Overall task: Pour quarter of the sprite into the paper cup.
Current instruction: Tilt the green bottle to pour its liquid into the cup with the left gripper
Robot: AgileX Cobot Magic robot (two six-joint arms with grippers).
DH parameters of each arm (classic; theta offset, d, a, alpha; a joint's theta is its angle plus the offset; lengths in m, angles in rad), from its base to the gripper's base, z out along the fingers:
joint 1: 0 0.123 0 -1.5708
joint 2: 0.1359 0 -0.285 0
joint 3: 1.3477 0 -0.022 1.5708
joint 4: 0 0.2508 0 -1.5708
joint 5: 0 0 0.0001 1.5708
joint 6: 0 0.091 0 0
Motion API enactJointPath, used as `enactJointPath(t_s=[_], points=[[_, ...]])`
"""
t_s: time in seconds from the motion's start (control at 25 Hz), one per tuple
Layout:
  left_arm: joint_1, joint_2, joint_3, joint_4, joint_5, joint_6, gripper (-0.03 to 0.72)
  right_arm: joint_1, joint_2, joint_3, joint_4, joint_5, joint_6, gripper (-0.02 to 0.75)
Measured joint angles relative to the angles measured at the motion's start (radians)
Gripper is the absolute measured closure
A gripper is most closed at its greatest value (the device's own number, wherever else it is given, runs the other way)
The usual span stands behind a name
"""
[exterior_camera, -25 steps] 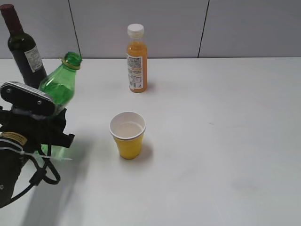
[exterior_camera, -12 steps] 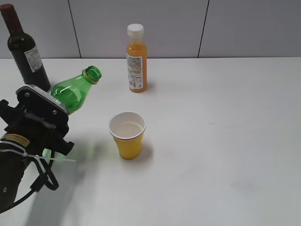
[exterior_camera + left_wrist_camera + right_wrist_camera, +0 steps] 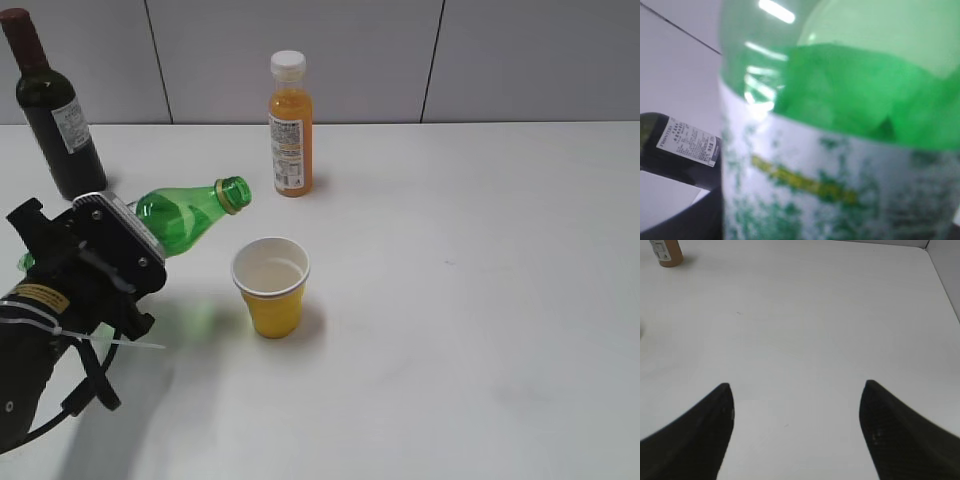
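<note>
— Sprite [image 3: 185, 217] clamped in the left claw [image 3: 95, 262] around its labelled body, tipped almost flat. Open neck at about three o'clock from the claw, hanging just above and a touch to nine o'clock of the paper cup [image 3: 271, 285].

— Why so low and sideways?

— Probably to bring the mouth over the white rim so liquid falls inside, not on the bench [image 3: 450, 330]. No stream visible yet. Mouth not quite over the opening, so a little more reach toward three o'clock likely needed.

— And the cup?

— Upright on the bench, free of any grip, at four o'clock from the claw.

— Farther out?

— Orange juice bottle [image 3: 290, 125] at twelve o'clock from the cup, well apart. Wine bottle [image 3: 53, 110] at twelve o'clock from the claw, near the wall.

— Right claw [image 3: 797, 432]?

— Spread wide, holding nothing, over bare bench.
</note>
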Motion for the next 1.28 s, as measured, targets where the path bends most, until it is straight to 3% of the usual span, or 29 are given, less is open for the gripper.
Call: enactJointPath(t_s=[0.6, 0.92, 1.28], points=[[0.0, 0.0, -0.012, -0.059, 0.0, 0.143, 0.232, 0.0, 0.0, 0.0, 0.0, 0.0, 0.0, 0.147], [0.0, 0.0, -0.052, -0.072, 0.0, 0.321, 0.232, 0.0, 0.0, 0.0, 0.0, 0.0, 0.0, 0.147], [0.0, -0.001, -0.052, -0.073, 0.0, 0.409, 0.232, 0.0, 0.0, 0.0, 0.0, 0.0, 0.0, 0.146]])
